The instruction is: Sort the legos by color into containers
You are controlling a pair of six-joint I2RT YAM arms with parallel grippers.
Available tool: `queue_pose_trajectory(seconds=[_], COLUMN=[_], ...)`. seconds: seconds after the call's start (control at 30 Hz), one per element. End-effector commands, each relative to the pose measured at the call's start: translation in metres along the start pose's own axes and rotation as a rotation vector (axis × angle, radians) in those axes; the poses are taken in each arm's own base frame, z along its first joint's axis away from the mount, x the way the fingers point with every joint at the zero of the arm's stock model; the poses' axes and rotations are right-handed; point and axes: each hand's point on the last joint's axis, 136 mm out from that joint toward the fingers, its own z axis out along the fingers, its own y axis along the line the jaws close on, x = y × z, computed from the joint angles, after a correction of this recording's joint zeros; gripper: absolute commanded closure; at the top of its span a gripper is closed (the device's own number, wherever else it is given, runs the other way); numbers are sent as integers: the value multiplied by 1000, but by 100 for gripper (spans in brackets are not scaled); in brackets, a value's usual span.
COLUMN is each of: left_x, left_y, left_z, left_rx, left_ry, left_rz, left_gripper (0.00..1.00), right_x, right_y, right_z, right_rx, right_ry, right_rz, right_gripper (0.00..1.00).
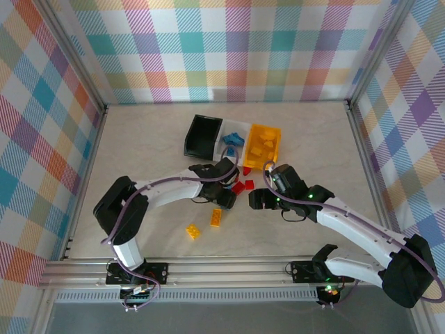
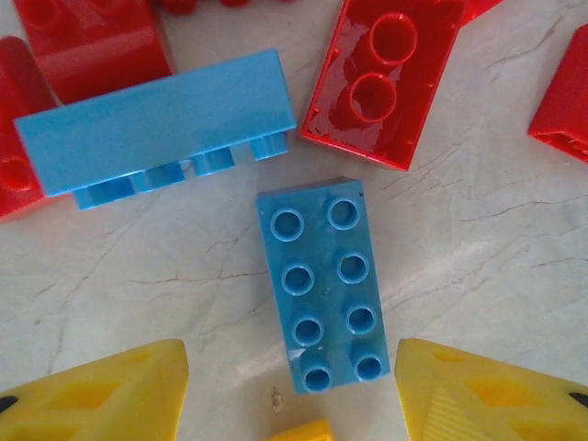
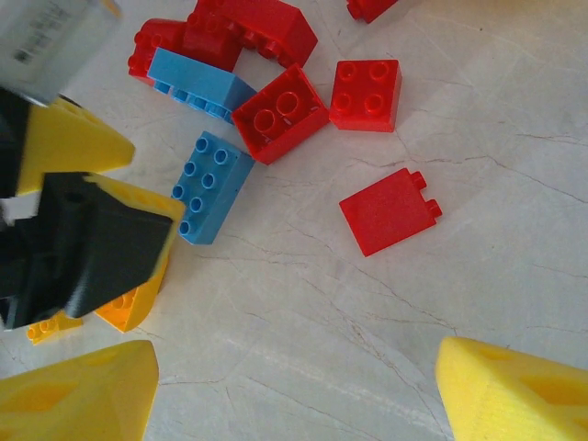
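Two tools are working over one small pile. The left tool (image 2: 292,390) is open. Its yellow fingertips (image 2: 110,395) sit either side of the near end of a blue eight-stud plastic brick (image 2: 323,285), which lies studs-up on the pale marbled counter (image 2: 496,239).

The brick is off-centre between the jaws, close against the right one with a clear gap at the left. There is no grip yet, by my judgement.

Risk 1: closing from here, one finger meets the brick first, so it may slide or twist and end up pinched at a corner.

Risk 2: a long blue plastic brick tipped on its side (image 2: 156,129) and an upturned red hollow brick (image 2: 386,78) lie just beyond the fingertips. Reaching deeper would shove them.

Risk 3: the right tool (image 3: 294,395) is spread wide over bare counter, with a flat-sided red brick (image 3: 389,209) ahead of it. The left tool is close on its left, so the two could collide.

The white plastic bin (image 1: 236,124), with blue pieces inside, lies beyond the left tool. A weak pinch could drop the brick on the way there.
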Motion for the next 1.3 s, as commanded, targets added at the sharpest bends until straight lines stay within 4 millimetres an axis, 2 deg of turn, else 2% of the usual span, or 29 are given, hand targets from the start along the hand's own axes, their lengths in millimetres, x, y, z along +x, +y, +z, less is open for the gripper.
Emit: queue_pose_trajectory(seconds=[0.0, 0.3, 0.47, 0.73, 0.83, 0.93, 1.27], left_x=[-8, -8, -7, -3, -2, -4, -5], left_y=[-8, -14, -9, -2, -2, -1, 4], left_z=[5, 25, 32, 41, 41, 38, 19], left_rx=[-2, -18, -87, -152, -156, -158, -172], left_ry=[-9, 19, 30, 47, 50, 44, 19], left_rz=[-13, -14, -10, -11, -10, -8, -9], left_gripper=[38, 39, 40, 53, 59, 70, 71], right_x=[5, 7, 5, 5, 5, 5, 3], right_y=[-8, -11, -12, -12, -13, -14, -11], right_z=[0, 3, 3, 5, 6, 7, 6], right_rx=[20, 28, 26, 25, 26, 28, 19], right_ry=[1, 1, -8, -8, -8, -10, -14], right_rz=[9, 3, -1, -4, -5, -2, 2], right_gripper=[21, 20, 20, 20, 20, 20, 20])
